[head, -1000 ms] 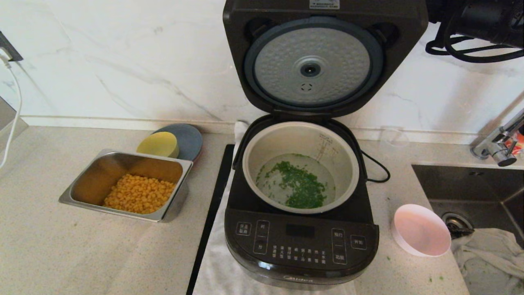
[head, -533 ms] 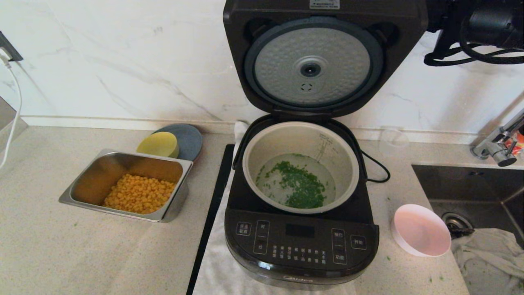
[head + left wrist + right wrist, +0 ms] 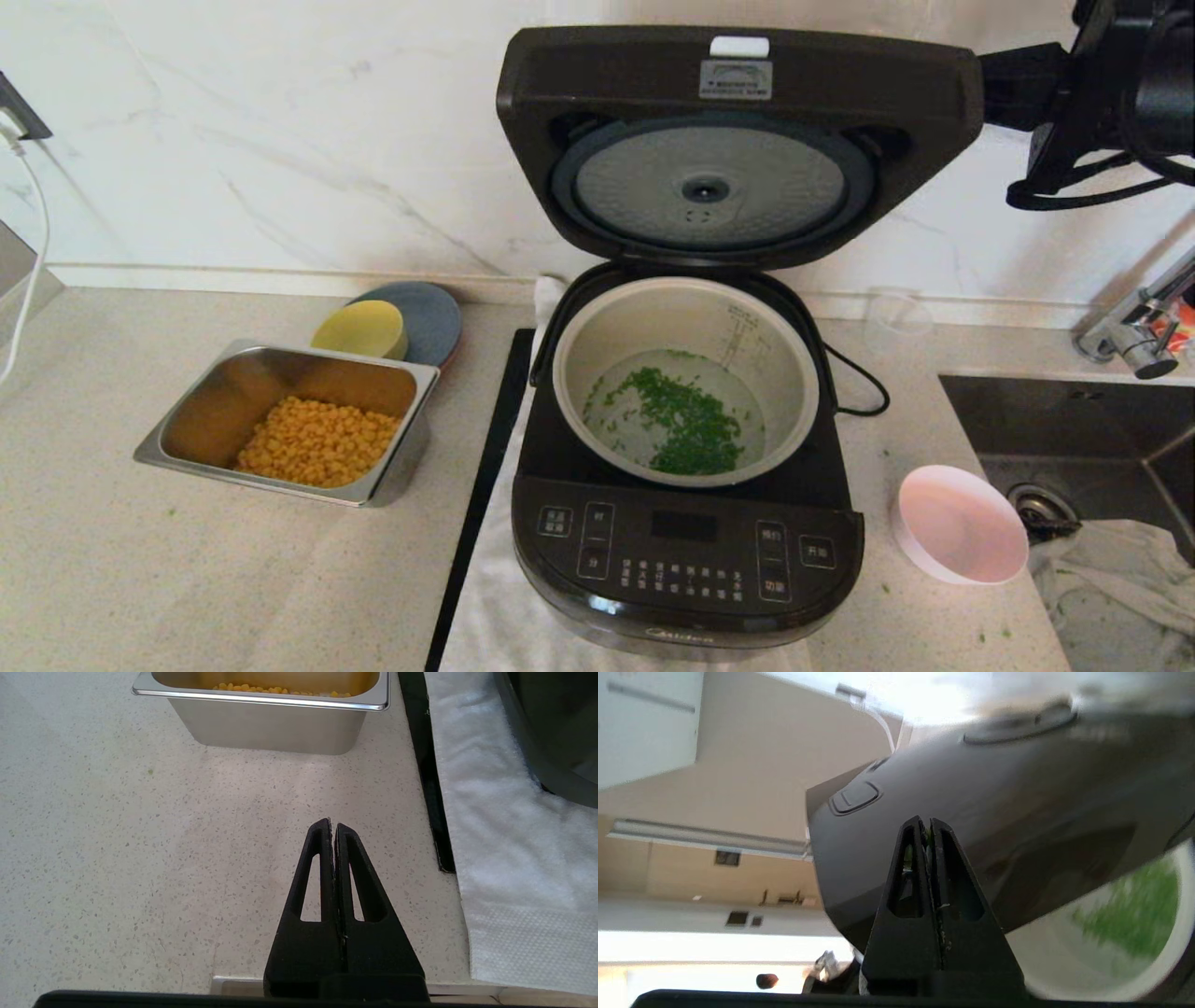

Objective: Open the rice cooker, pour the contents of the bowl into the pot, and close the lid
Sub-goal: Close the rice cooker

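We find the rice cooker [image 3: 686, 551] open, its lid [image 3: 738, 140] tilted partly forward over the pot [image 3: 686, 378]. Chopped green herbs [image 3: 686, 429] lie in the pot. The bowl [image 3: 962, 525] stands empty just beside the cooker's right.

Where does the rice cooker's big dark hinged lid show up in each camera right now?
Head view: the dark glossy hinged lid fills the top centre, half lowered, its dimpled silver underside facing the camera.
Left wrist view: not in it.
Right wrist view: its glossy outer top spans the middle, just beyond the shut fingers of the right gripper.
Shared landmark: the chopped green herbs in the grey-beige pot, also seen blurred in the right wrist view.
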You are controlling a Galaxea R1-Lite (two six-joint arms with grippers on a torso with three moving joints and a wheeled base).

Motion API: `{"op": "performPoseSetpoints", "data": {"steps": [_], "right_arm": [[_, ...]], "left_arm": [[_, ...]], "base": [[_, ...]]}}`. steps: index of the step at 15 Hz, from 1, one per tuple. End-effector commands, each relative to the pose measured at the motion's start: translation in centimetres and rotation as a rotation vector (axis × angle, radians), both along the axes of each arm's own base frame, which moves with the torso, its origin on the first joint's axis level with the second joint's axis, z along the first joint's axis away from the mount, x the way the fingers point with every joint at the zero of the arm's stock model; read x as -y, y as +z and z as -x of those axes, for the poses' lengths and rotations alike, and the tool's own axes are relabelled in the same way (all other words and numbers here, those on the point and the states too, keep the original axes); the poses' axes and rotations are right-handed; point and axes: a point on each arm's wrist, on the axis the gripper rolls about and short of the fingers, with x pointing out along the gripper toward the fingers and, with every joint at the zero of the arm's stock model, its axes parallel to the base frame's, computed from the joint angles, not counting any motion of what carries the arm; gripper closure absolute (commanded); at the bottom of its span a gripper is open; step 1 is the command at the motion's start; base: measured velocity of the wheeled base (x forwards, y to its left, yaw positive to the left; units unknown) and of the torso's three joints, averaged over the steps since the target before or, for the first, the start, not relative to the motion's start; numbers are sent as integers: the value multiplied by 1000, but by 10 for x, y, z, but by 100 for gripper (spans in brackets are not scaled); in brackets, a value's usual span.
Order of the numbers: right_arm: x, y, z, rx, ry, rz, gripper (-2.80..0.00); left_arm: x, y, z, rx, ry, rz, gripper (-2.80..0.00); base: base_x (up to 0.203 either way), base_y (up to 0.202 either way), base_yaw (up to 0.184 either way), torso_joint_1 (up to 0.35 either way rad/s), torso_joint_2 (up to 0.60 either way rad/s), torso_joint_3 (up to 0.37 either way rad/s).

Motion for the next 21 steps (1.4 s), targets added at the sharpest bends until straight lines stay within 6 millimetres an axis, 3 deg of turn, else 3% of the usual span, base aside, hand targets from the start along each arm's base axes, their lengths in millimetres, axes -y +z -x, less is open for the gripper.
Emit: {"op": "performPoseSetpoints", "data": {"steps": [1,5,13,21], "right_arm": [[-4,-10,15,-38,36,5,0],[-19,-40,29,-123,102,31,0],[-29,-124,49,-286,160,127,0],[-36,-192,29,-391,161,150,0]], "left_arm": [[0,0,0,1,-1,0,0],[0,0,0,1,-1,0,0],[0,0,0,1,-1,0,0],[0,0,0,1,-1,0,0]], "base": [[0,0,0,0,0,0],[0,0,0,0,0,0],[0,0,0,0,0,0],[0,0,0,0,0,0]]}}
